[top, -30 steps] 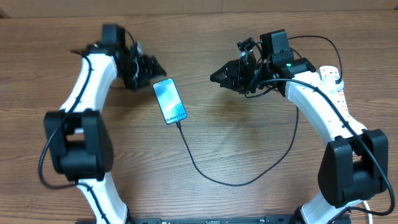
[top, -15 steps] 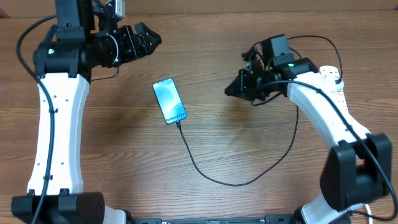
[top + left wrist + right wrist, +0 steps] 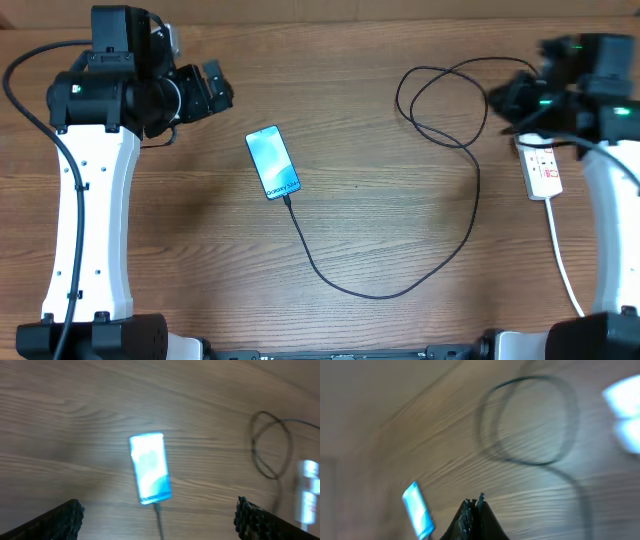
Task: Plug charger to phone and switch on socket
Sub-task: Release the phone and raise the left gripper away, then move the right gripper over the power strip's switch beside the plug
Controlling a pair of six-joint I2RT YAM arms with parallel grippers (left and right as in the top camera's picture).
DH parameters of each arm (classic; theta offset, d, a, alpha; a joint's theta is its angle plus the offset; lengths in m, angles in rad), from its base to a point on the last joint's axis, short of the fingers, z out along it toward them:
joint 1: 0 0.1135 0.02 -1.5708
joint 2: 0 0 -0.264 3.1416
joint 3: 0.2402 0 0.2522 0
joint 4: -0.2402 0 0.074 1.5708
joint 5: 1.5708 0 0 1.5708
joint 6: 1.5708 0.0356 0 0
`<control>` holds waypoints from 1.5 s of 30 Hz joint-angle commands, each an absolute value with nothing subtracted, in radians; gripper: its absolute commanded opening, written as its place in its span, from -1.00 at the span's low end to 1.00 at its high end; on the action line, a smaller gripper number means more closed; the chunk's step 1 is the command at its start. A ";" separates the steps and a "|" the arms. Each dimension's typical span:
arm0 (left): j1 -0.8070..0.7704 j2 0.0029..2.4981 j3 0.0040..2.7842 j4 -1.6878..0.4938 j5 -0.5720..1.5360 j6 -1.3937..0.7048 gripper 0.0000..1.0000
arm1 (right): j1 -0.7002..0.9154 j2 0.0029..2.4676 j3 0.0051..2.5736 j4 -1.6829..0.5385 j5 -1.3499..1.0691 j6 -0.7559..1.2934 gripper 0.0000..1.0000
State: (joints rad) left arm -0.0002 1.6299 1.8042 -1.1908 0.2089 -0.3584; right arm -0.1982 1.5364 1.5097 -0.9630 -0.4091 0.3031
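Note:
The phone point(image 3: 273, 163) lies flat left of the table's middle, screen lit blue-white. The charger's thin black cable point(image 3: 380, 294) meets the phone's near edge, curves right and loops at the back right point(image 3: 440, 100). Its plug is hidden under my right arm. The socket point(image 3: 543, 166), a white strip with red markings, lies at the right. My left gripper point(image 3: 222, 88) is open and empty, raised behind and left of the phone point(image 3: 150, 467). My right gripper point(image 3: 503, 103) is shut and empty, by the strip's far end. The right wrist view is blurred and shows closed jaws point(image 3: 474, 502).
The strip's white cord point(image 3: 562, 260) runs toward the front right edge. The cable loop point(image 3: 270, 445) and the blurred strip point(image 3: 307, 490) show at the right of the left wrist view. The table is bare brown wood point(image 3: 180, 250).
My right gripper has drawn back from the table's middle to the far right, by the strip. My left arm has risen and pulled back left, away from the phone. Phone and cable have not moved.

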 commanded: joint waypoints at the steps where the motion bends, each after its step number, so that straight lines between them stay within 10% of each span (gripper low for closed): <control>1: -0.001 1.616 1.815 -1.193 0.124 -0.336 1.00 | -0.346 1.575 1.522 -0.960 -0.397 0.318 -0.93; 13: -0.001 1.616 1.815 -1.230 0.159 -0.337 0.99 | -0.632 1.773 1.520 -0.877 -0.435 0.332 -0.93; 45: -0.001 1.617 1.815 -1.232 0.174 -0.345 0.99 | -0.623 2.091 1.507 -0.746 -0.446 0.328 -0.93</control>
